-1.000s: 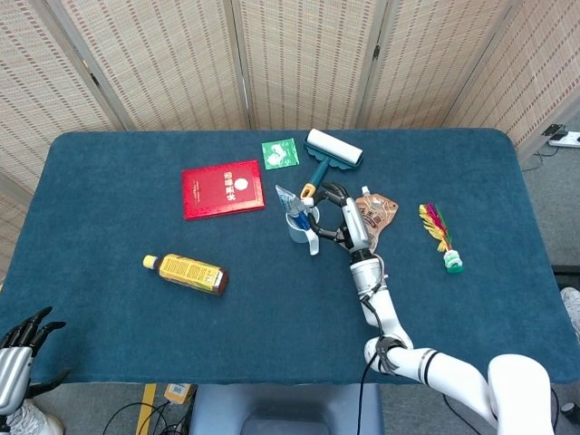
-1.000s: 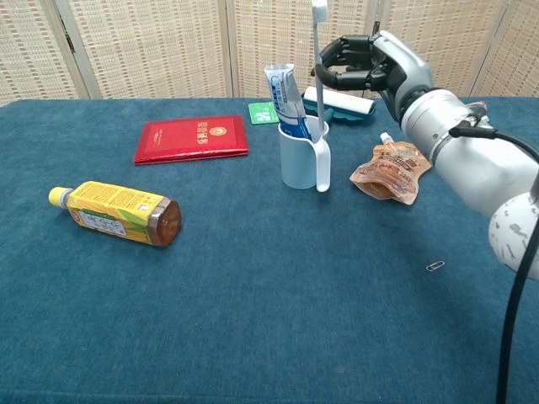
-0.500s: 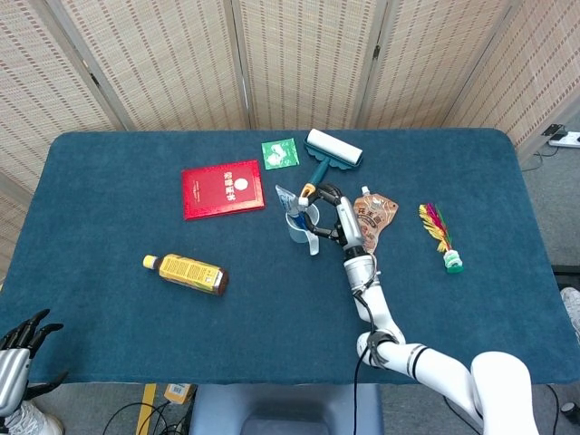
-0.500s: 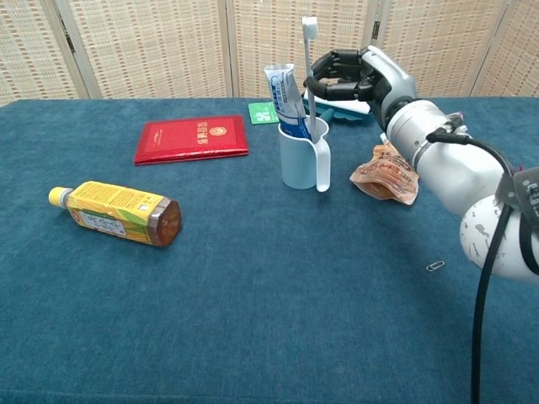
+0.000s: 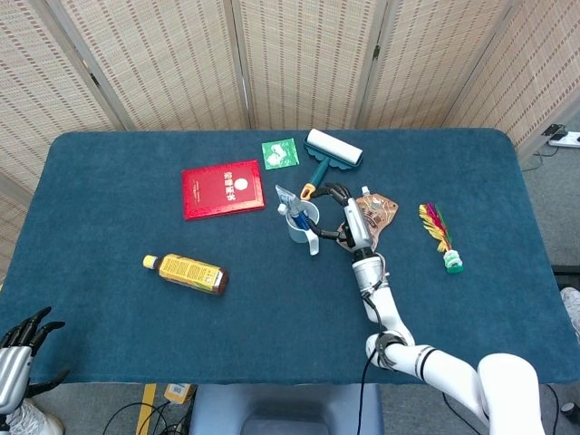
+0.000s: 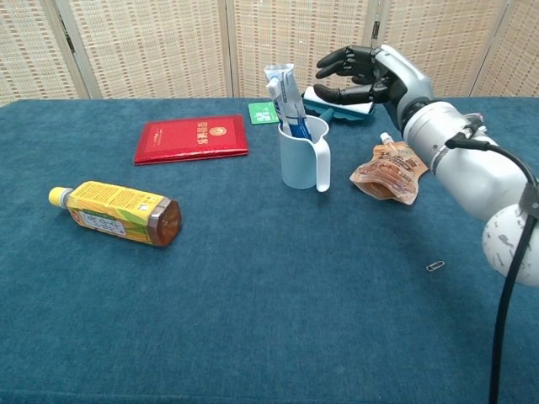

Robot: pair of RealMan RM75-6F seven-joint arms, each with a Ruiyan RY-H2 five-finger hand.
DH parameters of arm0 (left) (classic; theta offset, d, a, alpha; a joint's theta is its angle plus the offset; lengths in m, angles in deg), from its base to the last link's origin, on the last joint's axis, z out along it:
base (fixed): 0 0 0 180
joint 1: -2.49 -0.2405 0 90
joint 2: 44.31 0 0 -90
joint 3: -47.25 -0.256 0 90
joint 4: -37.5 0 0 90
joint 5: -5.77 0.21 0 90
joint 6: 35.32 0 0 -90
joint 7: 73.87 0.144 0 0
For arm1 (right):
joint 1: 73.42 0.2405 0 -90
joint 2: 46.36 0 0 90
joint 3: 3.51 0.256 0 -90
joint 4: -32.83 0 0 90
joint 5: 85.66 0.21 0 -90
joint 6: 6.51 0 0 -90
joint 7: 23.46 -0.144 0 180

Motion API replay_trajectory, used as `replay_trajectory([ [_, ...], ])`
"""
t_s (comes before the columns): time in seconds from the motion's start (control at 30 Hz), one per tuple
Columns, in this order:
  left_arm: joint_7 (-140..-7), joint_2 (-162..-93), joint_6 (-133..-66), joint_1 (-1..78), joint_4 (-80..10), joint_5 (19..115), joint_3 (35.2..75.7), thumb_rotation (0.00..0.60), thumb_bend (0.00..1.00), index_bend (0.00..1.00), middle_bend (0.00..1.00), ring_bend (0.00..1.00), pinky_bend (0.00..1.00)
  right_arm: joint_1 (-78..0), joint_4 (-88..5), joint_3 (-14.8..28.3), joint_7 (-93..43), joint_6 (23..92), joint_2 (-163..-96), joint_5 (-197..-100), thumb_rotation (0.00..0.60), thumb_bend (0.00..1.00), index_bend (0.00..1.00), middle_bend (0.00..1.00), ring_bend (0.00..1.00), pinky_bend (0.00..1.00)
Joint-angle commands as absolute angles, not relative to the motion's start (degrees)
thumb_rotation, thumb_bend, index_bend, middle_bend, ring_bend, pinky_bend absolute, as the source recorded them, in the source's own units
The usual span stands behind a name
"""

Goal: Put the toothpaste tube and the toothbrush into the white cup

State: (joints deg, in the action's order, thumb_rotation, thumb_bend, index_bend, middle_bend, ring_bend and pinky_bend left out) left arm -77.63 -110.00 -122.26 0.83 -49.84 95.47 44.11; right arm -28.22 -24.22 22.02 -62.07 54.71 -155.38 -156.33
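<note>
The white cup (image 6: 302,155) (image 5: 300,223) stands mid-table with its handle toward me. A white and blue toothpaste tube (image 6: 284,95) stands upright in it. The toothbrush (image 6: 274,94) leans inside the cup beside the tube, with its head near the tube's top. My right hand (image 6: 362,74) (image 5: 338,210) hovers just right of and above the cup, fingers spread, holding nothing. My left hand (image 5: 23,340) hangs off the table's lower left corner in the head view with its fingers apart and nothing in them.
A red booklet (image 6: 192,138) lies left of the cup. A yellow bottle (image 6: 114,213) lies on its side near the front left. A brown pouch (image 6: 387,174), a lint roller (image 5: 331,153), a green packet (image 5: 280,153), a shuttlecock (image 5: 441,236) and a paperclip (image 6: 434,266) lie around.
My right hand has let go of the toothbrush, which dropped into the cup beside the tube. The hand's fingers spread and it drew back slightly to the right.
</note>
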Motion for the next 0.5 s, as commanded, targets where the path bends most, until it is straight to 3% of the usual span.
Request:
replay_trajectory([
  [0.03,-77.64,-109.88,-122.27,0.94,-49.81,95.34,44.32,0.6,0.22,0.27,0.11,0.14,0.2,-30.1,-25.51,20.15,-59.46,57.03,-152.95,-158.27,0.6,0.21,0.38,0.33,0.13,0.05],
  [0.27,-77.44,-109.91,-122.38,1.69,-49.83,95.42,45.21,0.6,0.22,0.27,0.11,0.14,0.2,-36.73,-30.43,14.25,-46.9,64.3,-143.98,-163.09,0.6,0.42,0.38,0.38,0.14,0.05],
  [0.5,-75.56,-110.99,-123.08,2.86,-50.06,95.64,46.85,0.6,0.22,0.27,0.11,0.14,0.2,-45.17,-40.63,8.2,-38.28,68.55,-132.24,-164.87,0.6,0.45,0.38,0.39,0.15,0.07],
])
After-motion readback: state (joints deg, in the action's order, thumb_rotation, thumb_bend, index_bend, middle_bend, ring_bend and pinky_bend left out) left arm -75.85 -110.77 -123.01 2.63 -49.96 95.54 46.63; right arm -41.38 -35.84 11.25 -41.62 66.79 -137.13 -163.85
